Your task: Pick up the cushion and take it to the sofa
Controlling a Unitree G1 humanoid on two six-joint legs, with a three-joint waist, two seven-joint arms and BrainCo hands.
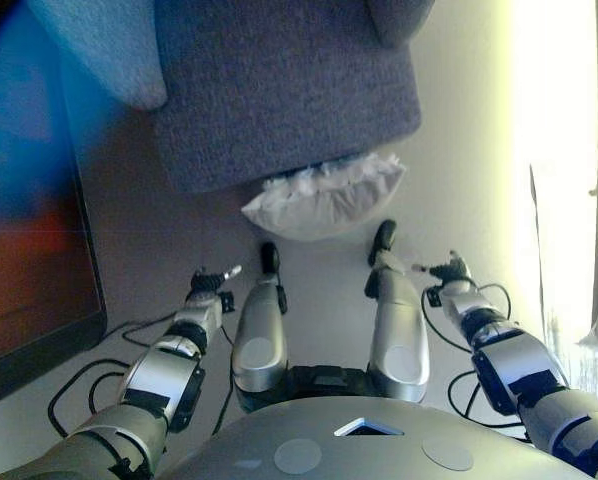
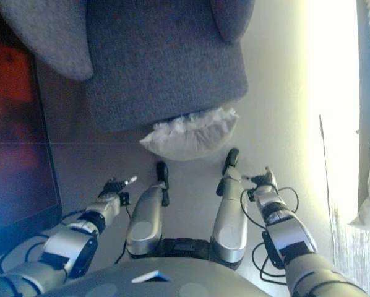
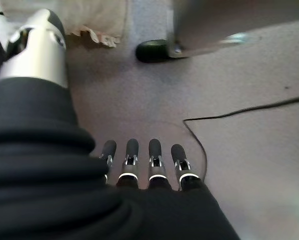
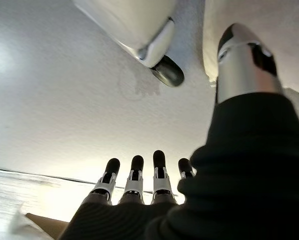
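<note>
At nine o'clock stands a dark screen [image 1: 24,250] on the floor [image 1: 159,240]. My left hand [image 1: 207,287] hangs at seven o'clock, fingers [image 3: 131,159] straight and relaxed, holding nothing. The white ruffled cushion [image 1: 324,200] lies on the floor at centre, touching the front edge of the grey sofa [image 1: 279,90] at twelve o'clock. My right hand [image 1: 449,275] hovers at four o'clock, fingers [image 4: 158,172] straight, empty.

The grey floor [image 1: 179,250] carries the cushion [image 1: 324,200] and sofa [image 1: 279,90].
</note>
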